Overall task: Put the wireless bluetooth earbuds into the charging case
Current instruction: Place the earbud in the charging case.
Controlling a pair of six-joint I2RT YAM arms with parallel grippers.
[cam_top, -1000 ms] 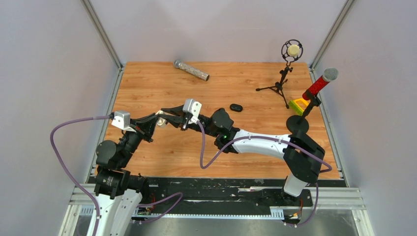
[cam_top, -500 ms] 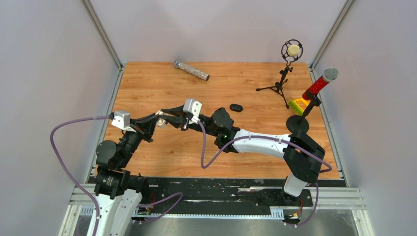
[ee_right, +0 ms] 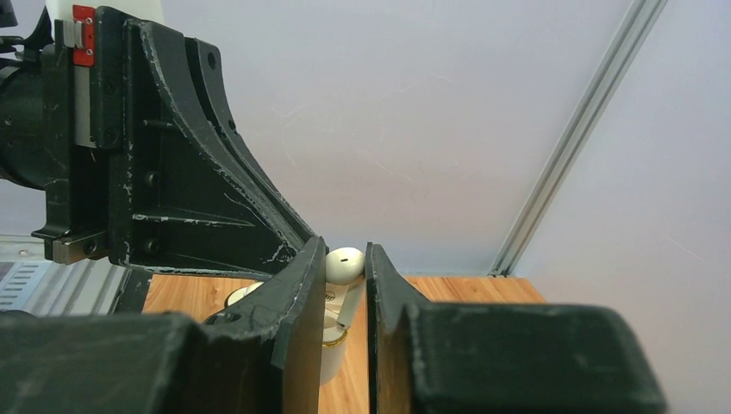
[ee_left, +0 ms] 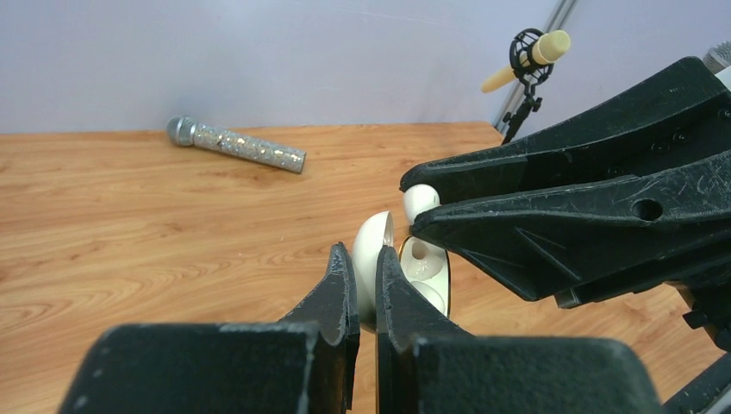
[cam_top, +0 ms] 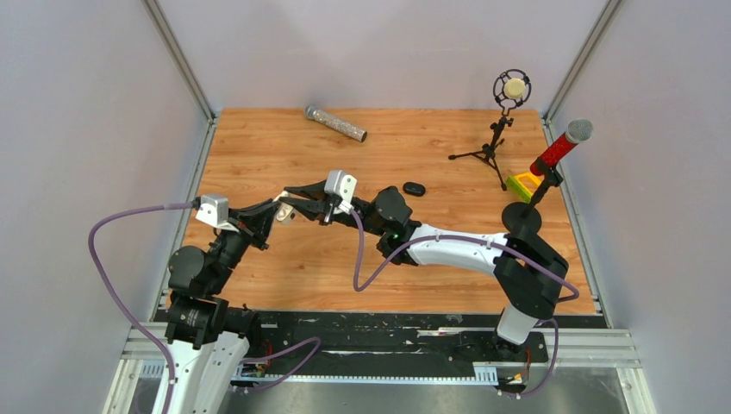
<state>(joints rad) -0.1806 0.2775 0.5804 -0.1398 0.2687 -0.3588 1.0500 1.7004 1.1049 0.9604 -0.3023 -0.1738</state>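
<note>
White earbud (ee_right: 345,264) pinched in right tool (cam_top: 290,197) over case (ee_left: 426,272)

The charging case (ee_left: 424,269) (lid open) is clamped by the left gripper (ee_left: 362,263); a whitish earbud (ee_left: 421,200) is pinched at its 12 o'clock by the right gripper (ee_left: 412,205).

Wood-grain table (cam_top: 259,147) enclosed by plain grey walls (cam_top: 388,52) and aluminium corner posts (cam_top: 179,56).
</note>
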